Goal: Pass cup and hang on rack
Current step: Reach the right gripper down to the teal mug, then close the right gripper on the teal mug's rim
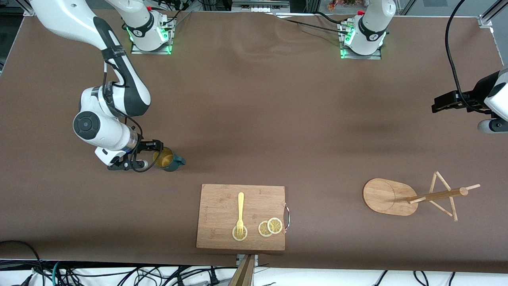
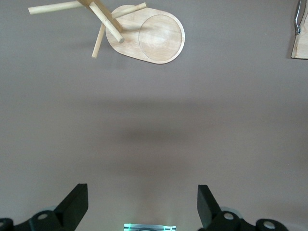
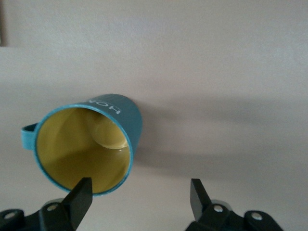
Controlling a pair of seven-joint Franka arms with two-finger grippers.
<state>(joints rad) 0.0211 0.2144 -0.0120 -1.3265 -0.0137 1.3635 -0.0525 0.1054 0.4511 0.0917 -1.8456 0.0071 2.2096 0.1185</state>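
Right arm: bent low at its end of the table, black two-finger right gripper (image 1: 152, 153) open. Left arm: waiting, raised; left gripper (image 2: 142, 204) open.

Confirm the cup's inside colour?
Mustard yellow inside the cup, teal outside; the right wrist view shows it best.

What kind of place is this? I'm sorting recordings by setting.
Probably a robotics lab staged with kitchen props, not a home kitchen. Two robot arms are bolted to a brown-covered table, loose cables run along its edge, and a wooden cutting board, dark teal mug and light wooden mug tree sit on it.
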